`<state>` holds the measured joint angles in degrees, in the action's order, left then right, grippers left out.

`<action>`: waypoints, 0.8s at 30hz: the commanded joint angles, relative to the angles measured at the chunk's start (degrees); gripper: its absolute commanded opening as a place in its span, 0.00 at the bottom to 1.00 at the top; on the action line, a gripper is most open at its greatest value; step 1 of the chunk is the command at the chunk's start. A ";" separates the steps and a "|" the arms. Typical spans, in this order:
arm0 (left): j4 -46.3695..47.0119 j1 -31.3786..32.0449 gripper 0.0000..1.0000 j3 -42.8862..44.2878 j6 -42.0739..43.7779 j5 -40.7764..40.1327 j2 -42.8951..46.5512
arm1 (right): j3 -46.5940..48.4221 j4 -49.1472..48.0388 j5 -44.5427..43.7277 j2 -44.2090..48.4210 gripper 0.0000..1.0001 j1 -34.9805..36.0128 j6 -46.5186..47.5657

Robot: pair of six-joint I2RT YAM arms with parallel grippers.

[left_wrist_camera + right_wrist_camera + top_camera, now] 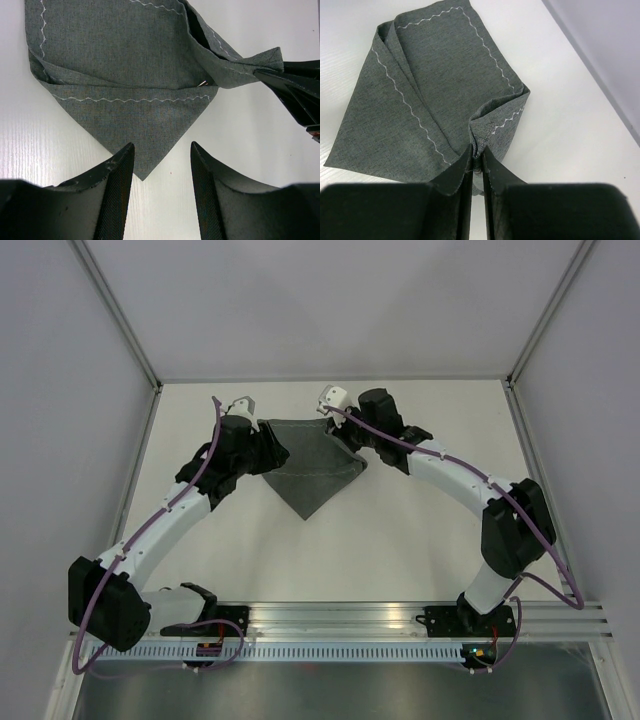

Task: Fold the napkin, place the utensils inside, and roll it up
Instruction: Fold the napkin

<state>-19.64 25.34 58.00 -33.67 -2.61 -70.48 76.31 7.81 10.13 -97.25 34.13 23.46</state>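
Observation:
The dark grey napkin (314, 472) lies folded into a rough triangle at the back middle of the table, its point toward the arms. In the left wrist view the napkin (130, 75) shows white zigzag hem stitching. My left gripper (162, 147) is open, its jaws either side of the napkin's left corner, well above the table; in the top view it (278, 455) sits at the napkin's left edge. My right gripper (477, 154) is shut on a bunched hem corner of the napkin (420, 100), lifted well up; in the top view it (354, 446) is at the napkin's right edge. The utensils are out of view.
The white table (400, 530) is boxed in by pale walls with metal posts (115, 310) at the back corners. A slotted aluminium rail (340, 618) runs along the near edge by the arm bases. My right gripper's fingers (295, 87) show in the left wrist view.

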 commanded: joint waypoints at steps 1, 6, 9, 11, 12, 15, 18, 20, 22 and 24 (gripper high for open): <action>0.30 -0.56 0.54 -0.17 -1.22 1.12 1.04 | 3.05 -0.78 -1.17 3.03 0.16 -0.03 1.06; 0.30 -0.65 0.54 -0.08 -1.05 1.73 0.52 | 3.84 -0.34 -1.69 3.30 0.16 -0.03 1.76; 0.56 -0.73 0.54 -0.25 -1.05 2.08 0.17 | 3.76 0.53 -1.08 3.56 0.16 -0.03 2.37; 0.65 -0.73 0.54 -0.25 -0.96 2.26 -0.01 | 3.75 1.24 -0.64 3.56 0.16 0.06 2.55; 0.74 -0.73 0.54 -0.25 -1.05 2.26 -0.01 | 3.58 1.50 -0.46 3.74 0.16 0.06 2.55; 1.18 -0.73 0.54 -0.52 -1.05 2.35 -0.19 | 2.44 2.03 0.33 4.26 0.17 0.32 3.17; 1.62 -0.73 0.54 -0.52 -1.40 2.35 -0.45 | 0.60 2.29 -0.11 4.18 0.17 1.64 4.48; 1.88 -0.73 0.54 -0.43 -1.49 2.35 -0.54 | -0.99 1.94 -0.29 4.00 0.16 3.04 4.84; 1.88 -0.73 0.54 -0.43 -1.75 2.35 -0.54 | -2.21 1.50 -0.29 3.48 0.17 4.36 5.28; 1.80 -0.73 0.54 -0.34 -1.92 2.35 -0.45 | -2.83 1.15 -0.20 2.78 0.17 5.24 5.36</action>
<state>-19.55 24.82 57.71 -33.67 -1.15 -70.78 74.65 9.93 9.58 -95.20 37.78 27.46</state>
